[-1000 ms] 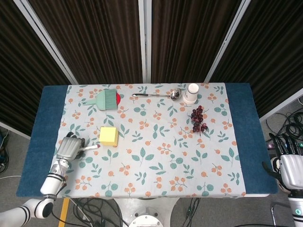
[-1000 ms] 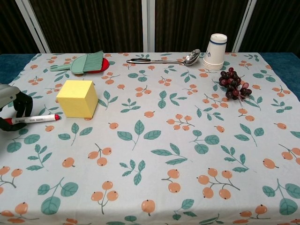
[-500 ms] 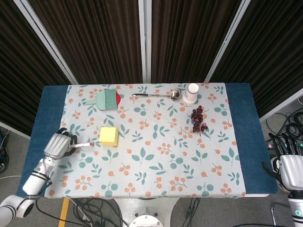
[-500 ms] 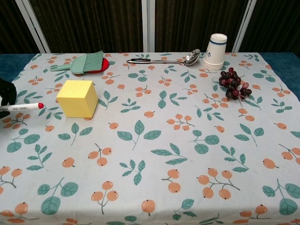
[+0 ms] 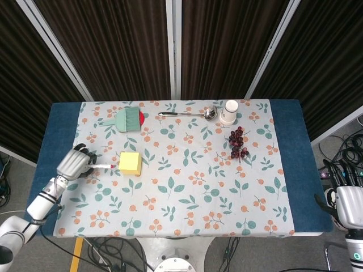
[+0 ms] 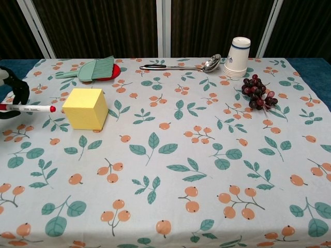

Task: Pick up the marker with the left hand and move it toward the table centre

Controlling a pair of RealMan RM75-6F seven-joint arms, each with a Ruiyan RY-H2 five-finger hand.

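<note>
My left hand (image 5: pixel 75 162) grips the marker (image 6: pixel 32 108) near the table's left edge, its red tip pointing at the yellow block (image 5: pixel 130 163) just beside it. My right hand (image 5: pixel 348 205) hangs off the table's right side, open and empty.

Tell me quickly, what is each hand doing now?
Left hand: holding the marker.
Right hand: at the frame edge, open and empty.
</note>
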